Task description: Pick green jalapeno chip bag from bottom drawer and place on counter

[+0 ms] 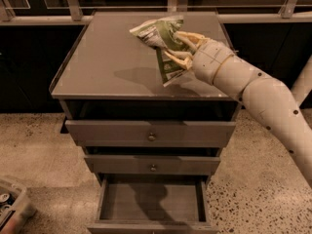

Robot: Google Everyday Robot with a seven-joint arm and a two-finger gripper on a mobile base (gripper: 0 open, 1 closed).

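The green jalapeno chip bag (161, 40) is wrinkly, olive green with white ends. My gripper (176, 47) is shut on it and holds it above the right half of the counter (102, 65), with its shadow on the top below. The cream arm reaches in from the right. The bottom drawer (151, 204) is pulled open at the foot of the cabinet and its inside shows nothing in it.
Two shallower grey drawers with round knobs (152, 136) sit above the bottom one. A railing with metal posts (73, 1) runs behind the cabinet. A bin (12, 206) stands on the speckled floor at lower left.
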